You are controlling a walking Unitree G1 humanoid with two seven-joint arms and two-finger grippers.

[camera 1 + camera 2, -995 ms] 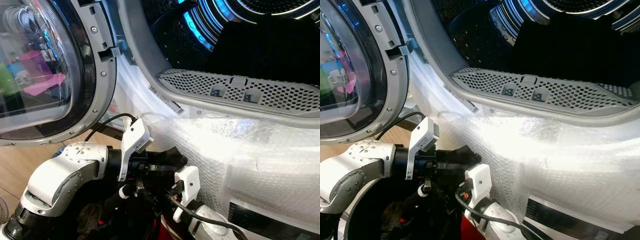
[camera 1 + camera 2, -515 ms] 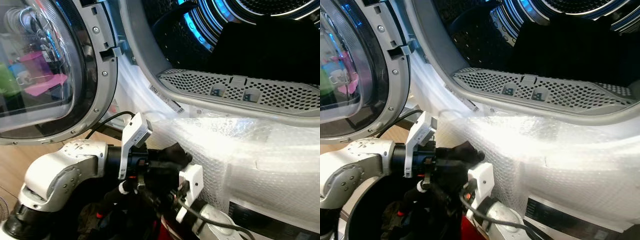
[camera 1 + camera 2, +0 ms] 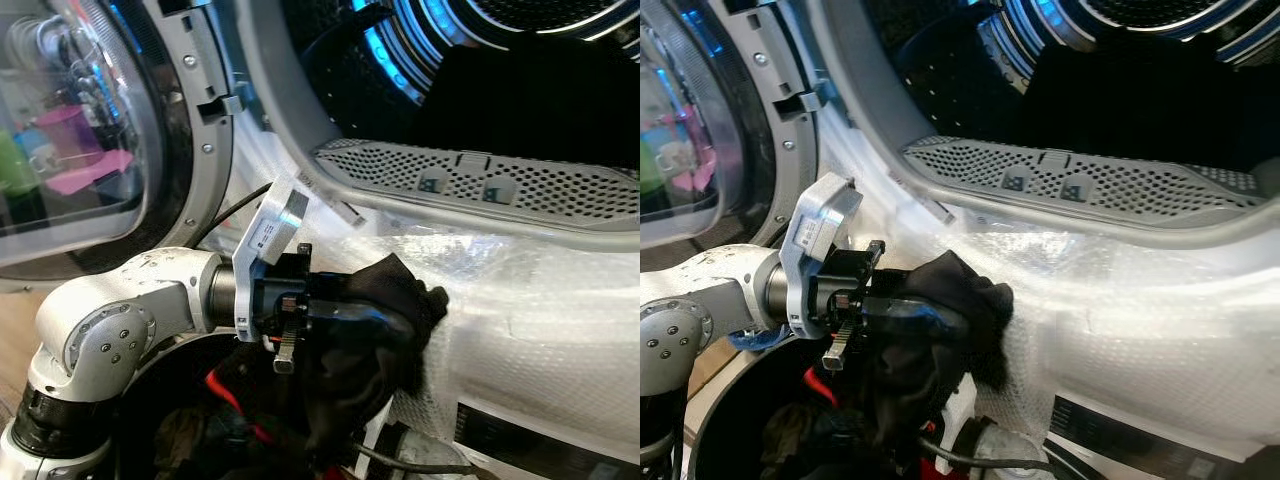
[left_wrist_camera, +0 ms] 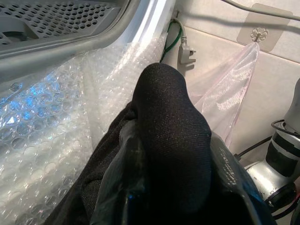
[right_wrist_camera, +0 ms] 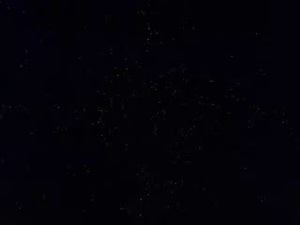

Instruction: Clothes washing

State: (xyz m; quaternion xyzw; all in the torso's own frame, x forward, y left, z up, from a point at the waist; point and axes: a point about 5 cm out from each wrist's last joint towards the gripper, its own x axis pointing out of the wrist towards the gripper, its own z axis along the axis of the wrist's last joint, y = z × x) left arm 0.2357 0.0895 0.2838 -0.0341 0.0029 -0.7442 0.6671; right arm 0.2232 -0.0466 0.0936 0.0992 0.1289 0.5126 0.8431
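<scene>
Black garment [image 3: 375,330] in left hand [image 3: 330,320]

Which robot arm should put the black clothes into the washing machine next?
The left. Its left gripper already holds the black garment, lifted against the bubble wrap just below the open drum. The right arm sits low beneath the cloth, so it seems worse placed.

A black garment [image 3: 372,330] with a faint speckled weave drapes off the silver-grey left arm [image 3: 120,325]. Clear bubble wrap [image 3: 520,300] glares white over the white washer front [image 3: 1160,440]. The drum rim [image 3: 480,185] is grey, perforated with dots; blue light streaks the dark drum [image 3: 400,55].
</scene>
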